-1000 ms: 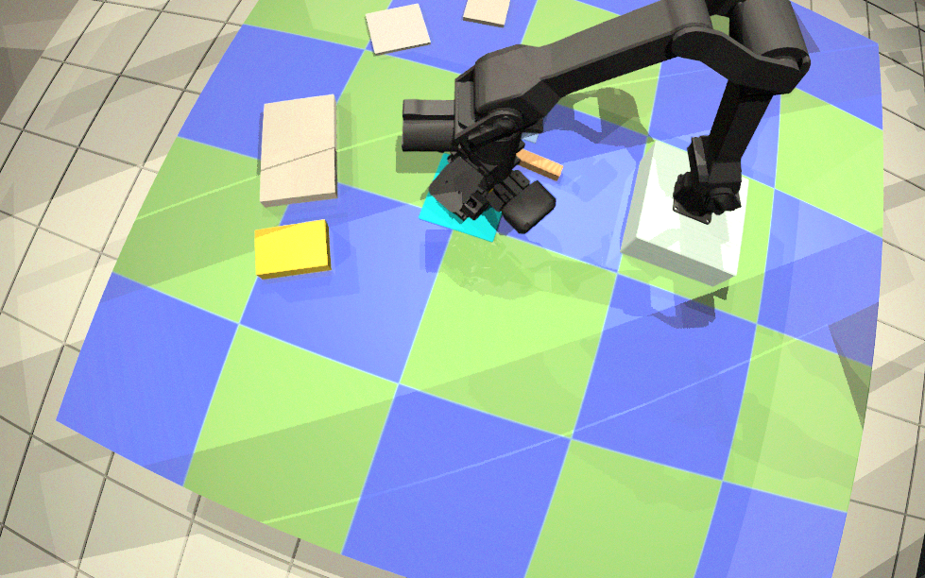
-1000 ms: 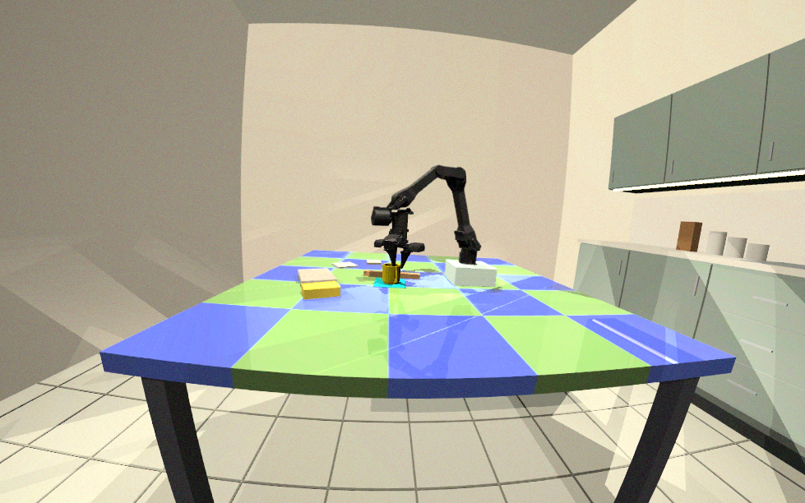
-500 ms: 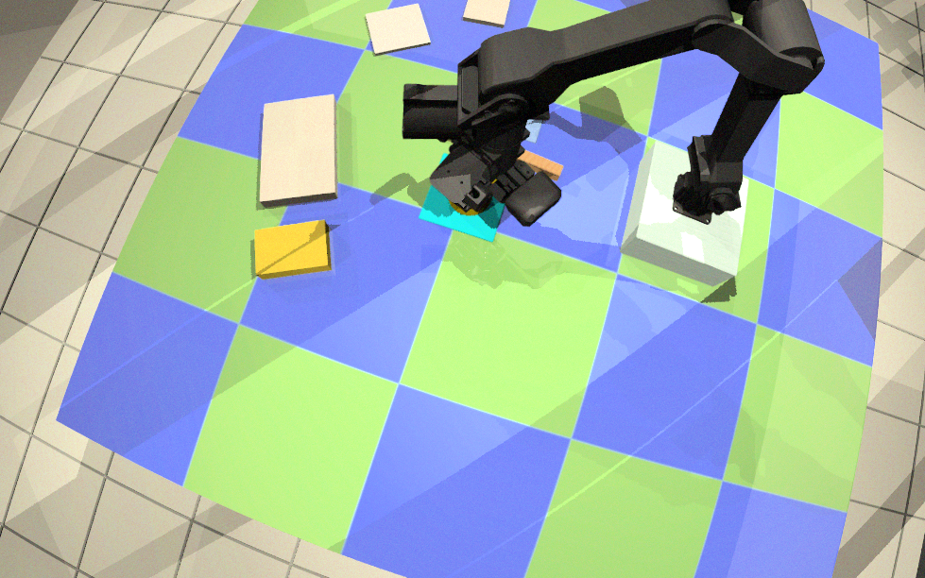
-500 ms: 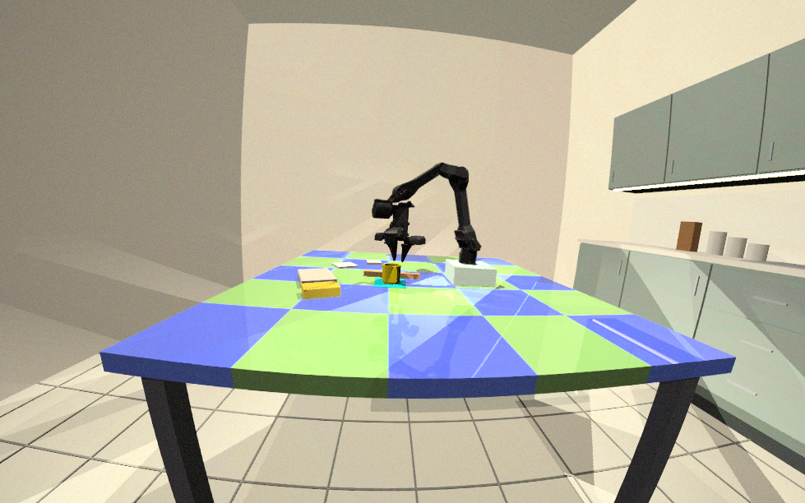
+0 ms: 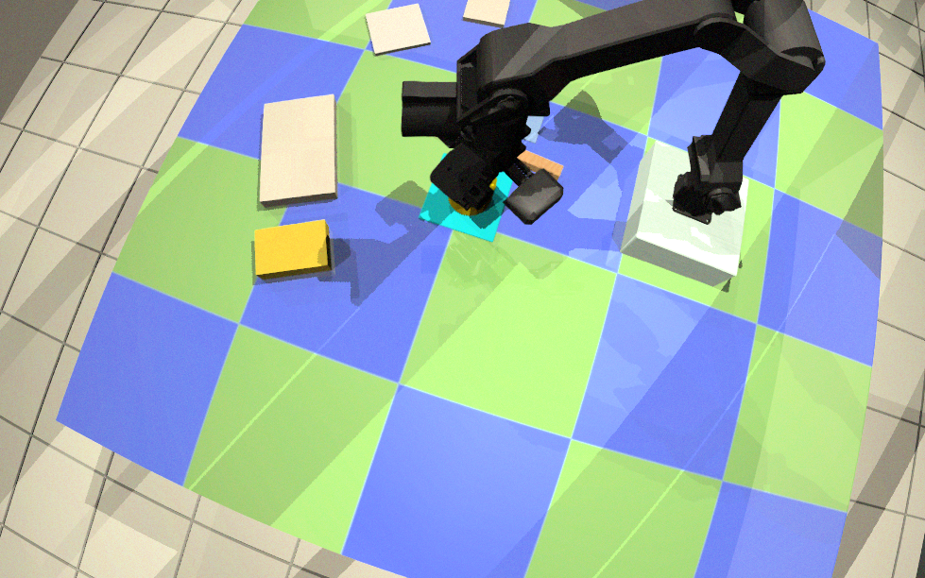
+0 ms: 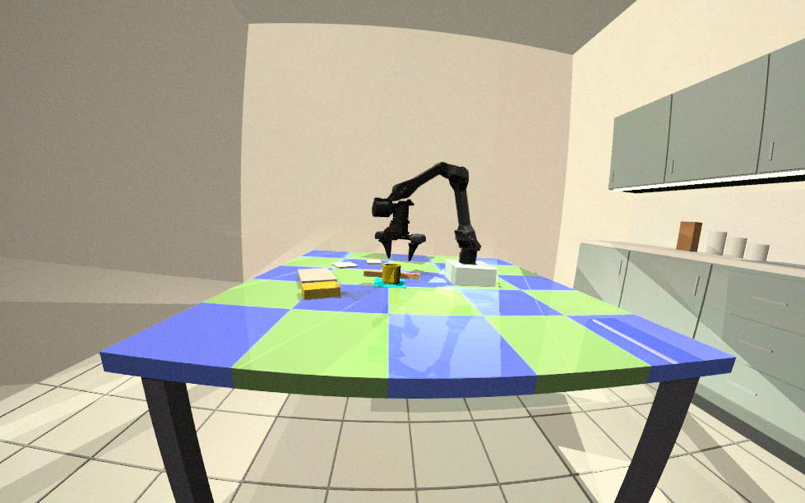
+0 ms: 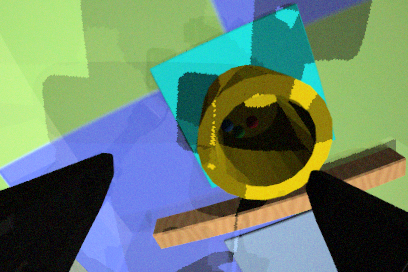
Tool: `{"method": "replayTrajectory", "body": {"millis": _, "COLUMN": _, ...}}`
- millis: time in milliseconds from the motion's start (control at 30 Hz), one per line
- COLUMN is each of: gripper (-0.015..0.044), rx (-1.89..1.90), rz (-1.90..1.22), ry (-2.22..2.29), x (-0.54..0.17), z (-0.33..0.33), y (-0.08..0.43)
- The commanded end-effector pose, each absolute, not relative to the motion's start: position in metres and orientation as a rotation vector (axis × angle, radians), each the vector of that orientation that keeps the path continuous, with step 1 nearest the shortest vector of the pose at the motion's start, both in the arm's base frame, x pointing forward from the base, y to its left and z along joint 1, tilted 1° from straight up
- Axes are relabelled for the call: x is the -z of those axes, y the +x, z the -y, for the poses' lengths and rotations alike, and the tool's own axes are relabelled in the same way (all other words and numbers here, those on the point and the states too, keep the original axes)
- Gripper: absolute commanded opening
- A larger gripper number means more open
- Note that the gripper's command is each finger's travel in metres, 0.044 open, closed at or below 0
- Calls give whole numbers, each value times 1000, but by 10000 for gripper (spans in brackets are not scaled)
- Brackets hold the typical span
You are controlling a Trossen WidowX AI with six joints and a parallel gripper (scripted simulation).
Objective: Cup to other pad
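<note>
Checkered table (image 6: 305,350) carries everything. Arm (image 6: 430,177) reaches from its white base block (image 6: 470,272). Gripper (image 6: 400,250) hangs above the cup, fingers spread wide, released, gripping nothing. Cup (image 7: 266,131) stands upright on the teal pad (image 7: 200,69), long axis vertical, mouth up, its base near the middle of the pad. Marbles (image 7: 239,127) sit inside the cup, dim in shadow. Yellow block (image 5: 291,247) lies well apart from the cup.

Yellow cup (image 7: 266,131), cyan pad (image 7: 200,65)
</note>
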State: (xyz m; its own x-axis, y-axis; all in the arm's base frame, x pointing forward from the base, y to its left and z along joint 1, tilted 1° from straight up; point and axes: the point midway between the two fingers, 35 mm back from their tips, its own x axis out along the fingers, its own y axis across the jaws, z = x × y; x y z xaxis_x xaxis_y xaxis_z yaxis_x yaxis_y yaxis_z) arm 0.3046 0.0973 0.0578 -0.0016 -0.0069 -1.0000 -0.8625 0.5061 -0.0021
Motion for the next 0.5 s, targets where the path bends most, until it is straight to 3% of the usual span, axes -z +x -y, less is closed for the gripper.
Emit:
{"method": "replayTrajectory", "body": {"millis": 0, "gripper": 440, "rx": -804, "rz": -1406, "ry": -815, "x": -77, "z": -98, "y": 307}}
{"method": "replayTrajectory", "body": {"millis": 467, "gripper": 440, "rx": -804, "rz": -1402, "ry": -813, "x": -115, "z": -97, "y": 306}}
